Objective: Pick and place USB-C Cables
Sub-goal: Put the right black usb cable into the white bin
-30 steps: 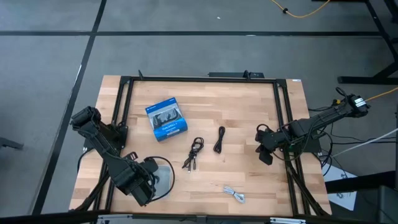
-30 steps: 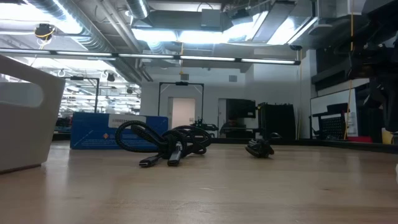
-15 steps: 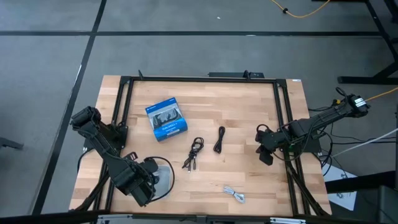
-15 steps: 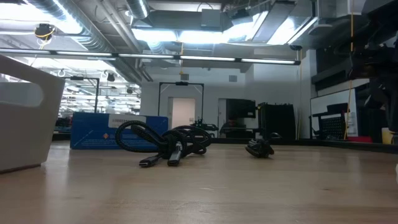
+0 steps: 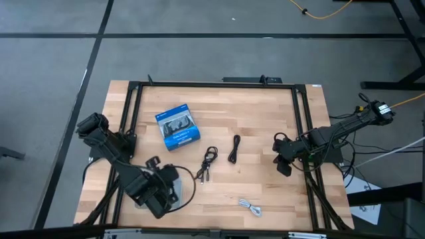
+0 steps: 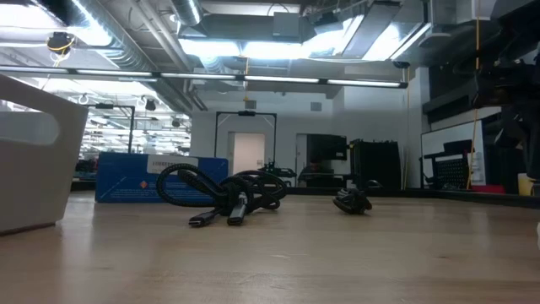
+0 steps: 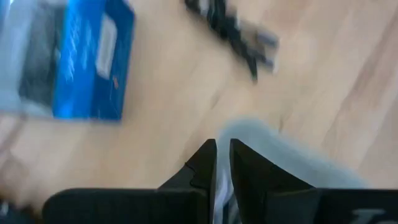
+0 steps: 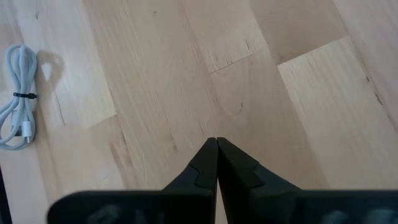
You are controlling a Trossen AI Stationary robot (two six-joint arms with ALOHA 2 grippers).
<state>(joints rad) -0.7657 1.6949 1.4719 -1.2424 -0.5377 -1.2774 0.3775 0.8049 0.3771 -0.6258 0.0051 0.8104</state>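
Observation:
Two black USB-C cables [image 5: 208,163] [image 5: 234,149] lie bundled near the table's middle. A white one [image 5: 250,207] lies near the front edge and shows again as a white cable [image 8: 18,96] in the right wrist view. My left gripper [image 5: 170,186] hangs over a white bin [image 5: 182,194] at the front left. Its fingers [image 7: 222,149] stand a narrow gap apart with nothing between them. My right gripper [image 5: 283,164] waits at the right side, shut [image 8: 216,144] above bare wood.
A blue retail box [image 5: 178,126] lies at the far left, beyond the bin. In the low view the bin's wall [image 6: 34,160] stands at the left, with the nearer black cable [image 6: 224,192] and the box [image 6: 160,177] behind. Bare wood lies between cables and right gripper.
My left gripper has moved a little toward the table's right over the bin, and its wrist has turned. Cables, box and bin lie as before.

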